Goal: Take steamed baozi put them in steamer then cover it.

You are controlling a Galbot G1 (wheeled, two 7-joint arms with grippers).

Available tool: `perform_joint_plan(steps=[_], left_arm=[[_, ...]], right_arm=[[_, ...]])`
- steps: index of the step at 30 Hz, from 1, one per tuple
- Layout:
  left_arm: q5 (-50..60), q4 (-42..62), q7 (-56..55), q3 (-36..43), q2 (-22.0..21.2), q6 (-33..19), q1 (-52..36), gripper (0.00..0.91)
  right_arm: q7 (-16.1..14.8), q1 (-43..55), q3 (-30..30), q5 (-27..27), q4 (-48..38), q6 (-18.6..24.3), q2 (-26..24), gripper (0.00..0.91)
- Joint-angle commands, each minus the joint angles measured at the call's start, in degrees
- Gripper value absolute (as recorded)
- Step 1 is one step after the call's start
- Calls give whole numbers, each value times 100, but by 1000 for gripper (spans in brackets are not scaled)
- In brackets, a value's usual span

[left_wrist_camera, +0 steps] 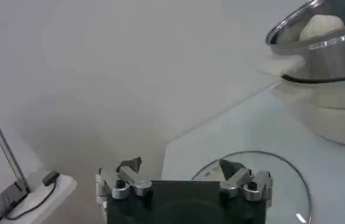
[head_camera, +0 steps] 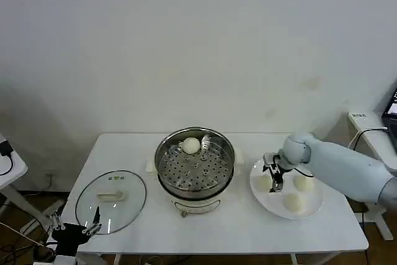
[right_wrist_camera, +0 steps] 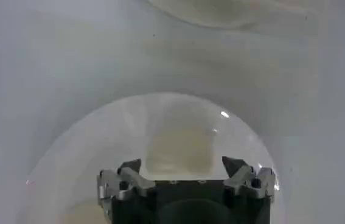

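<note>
Lower left of the head view: left gripper (head_camera: 93,223), one, parked off the table's front corner, fingers spread and empty, just at the near edge of the glass lid (head_camera: 111,200), one, lying flat on the white table (head_camera: 205,231). Centre: steamer (head_camera: 195,163), one, uncovered, with one baozi in the steamer (head_camera: 190,146) resting at the far side of its perforated tray. Right of centre: white plate (head_camera: 310,208), one, bearing three baozi on the plate (head_camera: 292,202), well apart from one another. Right gripper (head_camera: 273,178), one, hung low over the plate's steamer-side bun, fingers released and holding nothing; its wrist view showed the fingertips (right_wrist_camera: 130,165) apart above the plate. Step judged in hand: picking the second bun. Next move would call for lowering, straddling the bun and closing gently.
</note>
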Motion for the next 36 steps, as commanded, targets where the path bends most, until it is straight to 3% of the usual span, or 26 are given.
perform_joint_plan(steps=[1, 9, 22, 27, 32, 36], left_arm=[[4, 8, -3, -1, -7, 2, -1, 907], [5, -55, -1, 31, -24, 18, -2, 907], [7, -129, 20, 182, -1, 69, -113, 907], [-1, -114, 37, 214, 93, 101, -207, 907], [-51, -70, 48, 179, 176, 143, -342, 907], [-150, -69, 48, 97, 255, 174, -412, 907]], right_arm=[[13, -82, 58, -53, -125, -32, 105, 756], [7, -77, 64, -46, -39, -65, 18, 595], [-119, 930, -188, 389, 600, -114, -717, 595], [-92, 1917, -650, 814, 1012, -189, -929, 605], [-11, 3028, -1141, 1436, 1389, -380, -758, 615], [119, 3646, -1455, 2064, 1609, -645, -227, 615]])
